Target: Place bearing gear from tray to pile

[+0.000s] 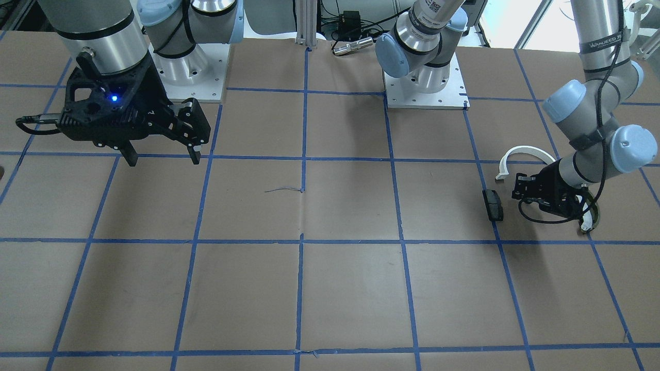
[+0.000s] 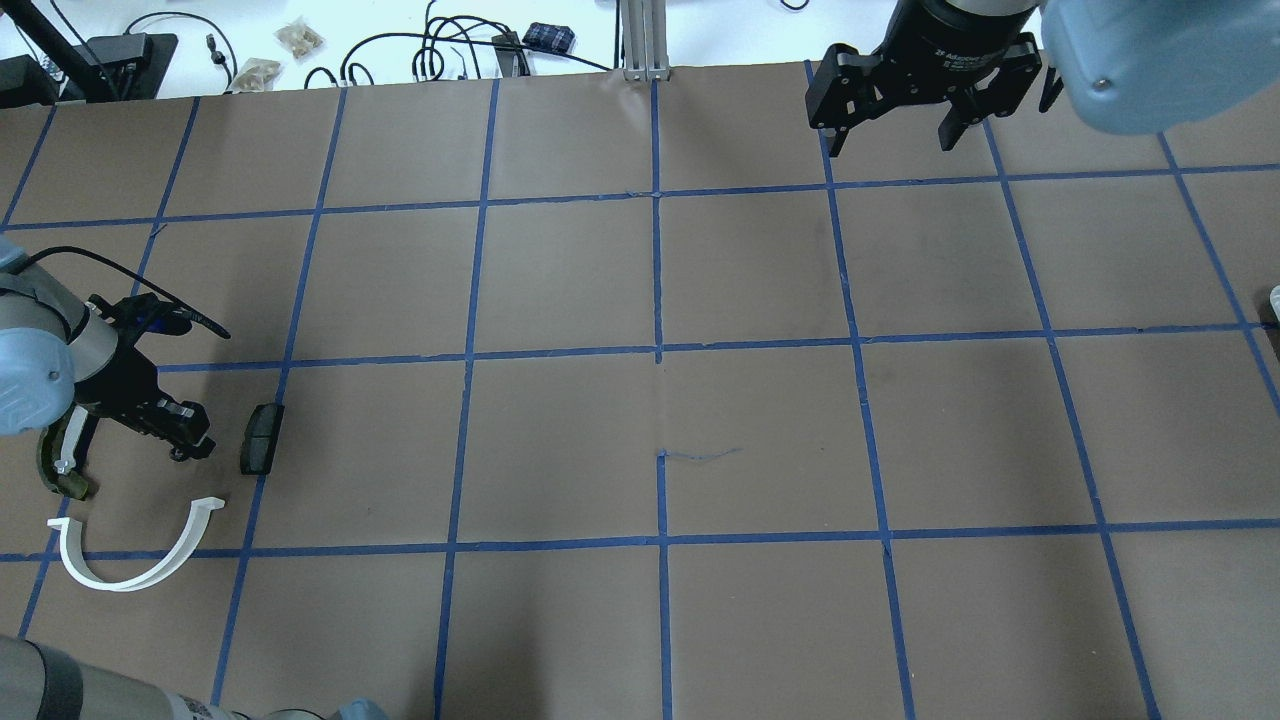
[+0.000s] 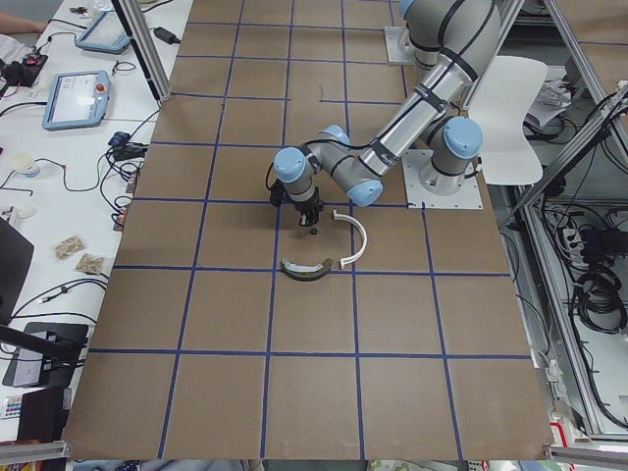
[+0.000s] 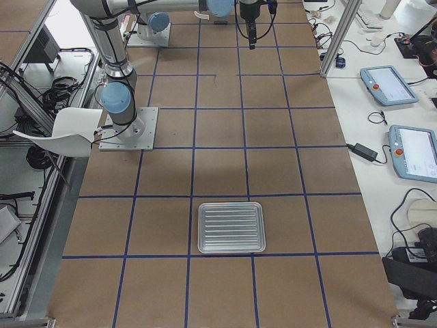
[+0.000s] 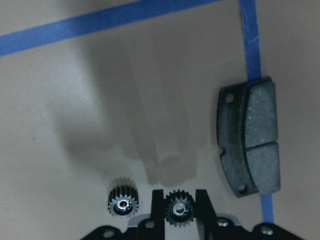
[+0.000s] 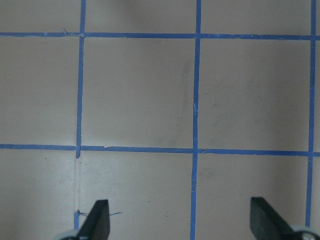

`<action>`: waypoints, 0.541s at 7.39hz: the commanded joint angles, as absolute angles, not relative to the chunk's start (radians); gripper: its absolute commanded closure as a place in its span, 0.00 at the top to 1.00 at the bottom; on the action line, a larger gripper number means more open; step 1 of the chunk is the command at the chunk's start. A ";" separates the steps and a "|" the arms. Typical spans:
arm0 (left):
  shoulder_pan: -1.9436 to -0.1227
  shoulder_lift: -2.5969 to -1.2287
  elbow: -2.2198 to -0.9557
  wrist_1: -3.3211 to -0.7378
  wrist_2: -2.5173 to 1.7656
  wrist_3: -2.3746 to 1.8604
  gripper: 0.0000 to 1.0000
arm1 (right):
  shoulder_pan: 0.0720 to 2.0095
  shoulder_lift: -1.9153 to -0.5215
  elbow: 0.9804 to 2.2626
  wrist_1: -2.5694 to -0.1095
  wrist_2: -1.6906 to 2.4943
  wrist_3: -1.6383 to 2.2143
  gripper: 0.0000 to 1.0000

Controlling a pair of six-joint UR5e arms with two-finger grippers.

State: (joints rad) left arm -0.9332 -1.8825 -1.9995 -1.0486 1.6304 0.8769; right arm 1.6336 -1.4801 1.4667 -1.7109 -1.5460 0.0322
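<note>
Gear (image 5: pixel 180 212), pinched in left hand (image 5: pixel 180 199), beside second gear (image 5: pixel 123 205), near pad (image 5: pixel 248 136). Risk: if you release it on edge, it may roll away from the pad.

Silver arms (image 1: pixel 598 26) w/ lt-blue joint caps (image 1: pixel 631 149), blk end effectors (image 1: pixel 164 157), blk cables (image 1: pixel 38 118)

The olive-and-white curved shoe piece (image 1: pixel 587 225) lies mostly hidden behind the left gripper (image 5: pixel 180 194), whose fingers (image 5: pixel 159 210) the wrist view's lower edge cuts off, and the small black toothed gear (image 5: pixel 179 210) between them is too small to make out from overhead.
</note>
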 commanded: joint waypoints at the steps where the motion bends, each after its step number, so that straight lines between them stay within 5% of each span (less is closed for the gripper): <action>1: -0.931 -1.888 -2.002 -1.029 1.632 0.880 0.28 | 1.632 -1.479 1.466 -1.712 -1.545 0.031 1.00; 3: -0.931 -1.884 -1.994 -1.029 1.635 0.882 0.46 | 1.632 -1.479 1.466 -1.713 -1.545 0.031 1.00; 4: -0.934 -1.881 -1.988 -1.028 1.634 0.879 0.87 | 1.631 -1.477 1.465 -1.713 -1.543 0.026 1.00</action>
State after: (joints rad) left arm -0.9318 -1.8845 -1.9944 -1.0296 1.6336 0.8807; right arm 1.6321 -1.4787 1.4660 -1.7125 -1.5448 0.0296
